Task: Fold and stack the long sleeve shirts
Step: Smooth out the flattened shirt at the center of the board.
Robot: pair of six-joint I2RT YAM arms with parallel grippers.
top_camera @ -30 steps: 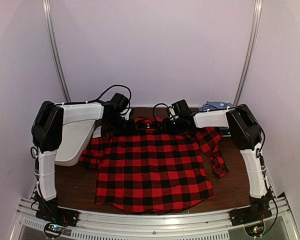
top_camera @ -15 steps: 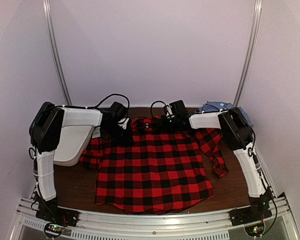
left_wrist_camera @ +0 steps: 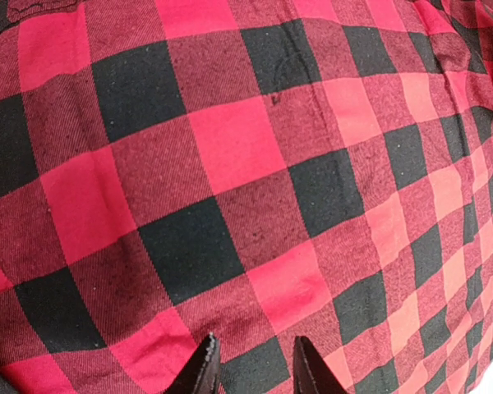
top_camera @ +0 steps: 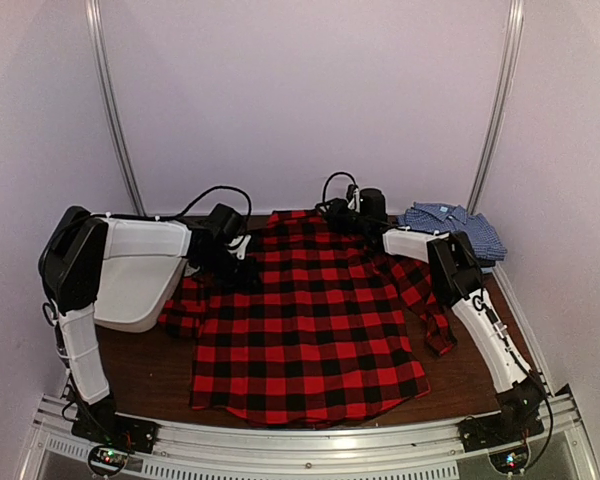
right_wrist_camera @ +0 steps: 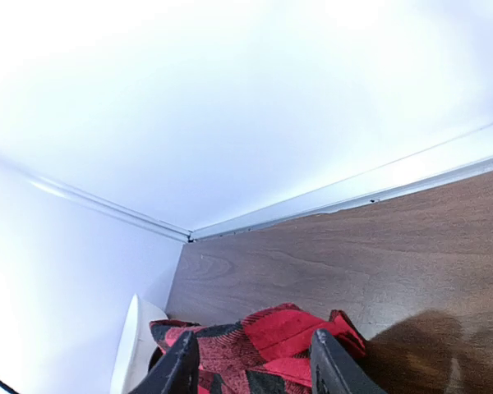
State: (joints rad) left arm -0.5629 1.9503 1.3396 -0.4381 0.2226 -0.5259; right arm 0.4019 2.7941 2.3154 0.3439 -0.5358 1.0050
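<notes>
We see plaid shirt (top_camera: 310,330) spread flat mid-table (top_camera: 472,375), collar toward far wall, right sleeve trailing off toward right edge. We note blue check shirt (top_camera: 452,225) lying at far right corner, apart from plaid. Our left gripper (left_wrist_camera: 253,369) sits low over plaid's left shoulder, fingers parted, nothing pinched. Our right gripper (right_wrist_camera: 253,365) at collar, fingers parted, nothing clamped. White tub (top_camera: 130,290) at left, just beside left sleeve.

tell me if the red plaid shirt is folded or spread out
Spread out: the red plaid shirt lies flat on the table, a sleeve out at each side.
</notes>
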